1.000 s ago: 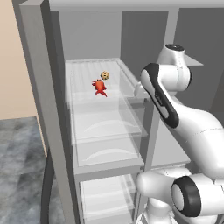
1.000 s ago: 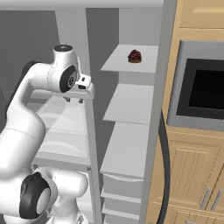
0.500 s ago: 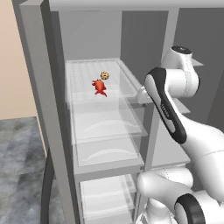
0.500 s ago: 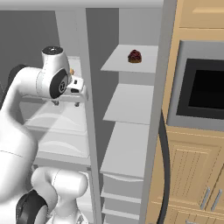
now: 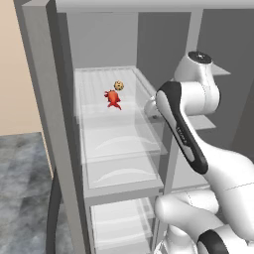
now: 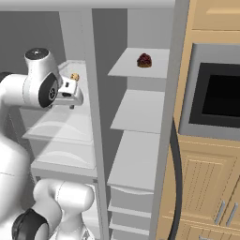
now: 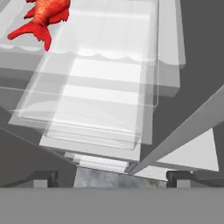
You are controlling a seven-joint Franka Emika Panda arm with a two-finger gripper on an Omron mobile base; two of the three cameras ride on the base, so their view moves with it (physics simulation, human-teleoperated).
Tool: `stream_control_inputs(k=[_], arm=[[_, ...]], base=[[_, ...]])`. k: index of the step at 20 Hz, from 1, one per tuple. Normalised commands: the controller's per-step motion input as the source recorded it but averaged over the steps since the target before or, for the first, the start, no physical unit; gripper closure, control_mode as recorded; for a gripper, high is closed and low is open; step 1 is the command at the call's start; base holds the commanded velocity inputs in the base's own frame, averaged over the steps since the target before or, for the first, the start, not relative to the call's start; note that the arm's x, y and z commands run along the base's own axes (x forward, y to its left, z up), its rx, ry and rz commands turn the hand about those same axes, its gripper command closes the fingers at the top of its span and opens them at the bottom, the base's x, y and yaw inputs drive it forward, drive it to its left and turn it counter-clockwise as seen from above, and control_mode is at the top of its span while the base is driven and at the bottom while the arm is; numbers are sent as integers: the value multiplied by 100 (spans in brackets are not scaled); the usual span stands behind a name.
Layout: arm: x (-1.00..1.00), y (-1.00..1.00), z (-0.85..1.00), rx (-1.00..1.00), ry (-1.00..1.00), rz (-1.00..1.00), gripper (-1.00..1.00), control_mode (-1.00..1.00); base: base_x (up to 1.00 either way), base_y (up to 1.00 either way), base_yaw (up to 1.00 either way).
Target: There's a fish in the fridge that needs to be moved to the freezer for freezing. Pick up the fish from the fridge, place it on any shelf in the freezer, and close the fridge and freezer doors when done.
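Note:
The red-orange fish (image 5: pixel 113 98) lies on the top glass shelf of the fridge (image 5: pixel 124 149), next to a tan speckled ball (image 5: pixel 119 85). In the hand view the fish (image 7: pixel 41 15) sits at the upper left, tail toward me. My gripper (image 7: pixel 113 177) is open, its tips spread wide with nothing between them, and it hovers off the shelf's front right corner, short of the fish. From the right side my gripper (image 6: pixel 70 99) is just left of the grey divider. The freezer (image 6: pixel 136 154) stands to the right, with an opaque shelf (image 6: pixel 140 110).
A dark red-brown lump (image 6: pixel 144 60) rests on the freezer's top shelf. Both doors stand open: the fridge door (image 5: pixel 39 114) at the left, the freezer door (image 6: pixel 166 122) at the right, by a wooden cabinet with a built-in oven (image 6: pixel 218 96). Lower glass shelves (image 5: pixel 121 171) sit below.
My gripper is still wide open. The hand has swung left, from the divider over to the fridge side. The fish has not moved.

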Motion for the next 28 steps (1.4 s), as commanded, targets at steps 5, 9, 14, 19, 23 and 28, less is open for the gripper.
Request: stream_control_inputs(k=[5, 9, 14, 19, 23, 28], arm=[[20, 52, 10, 0, -2, 0, -100, -100], [42, 59, 0, 0, 0, 0, -100, -100], [48, 47, -2, 0, 3, 0, -100, -100], [54, 25, -1, -1, 5, 0, -100, -100], [62, 14, -7, 0, 6, 0, -100, -100], [52, 39, -14, 0, 0, -3, -100, -100]], base=[[0, 0, 0], [0, 0, 0], [0, 0, 0], [0, 0, 0], [0, 0, 0], [0, 0, 0]])
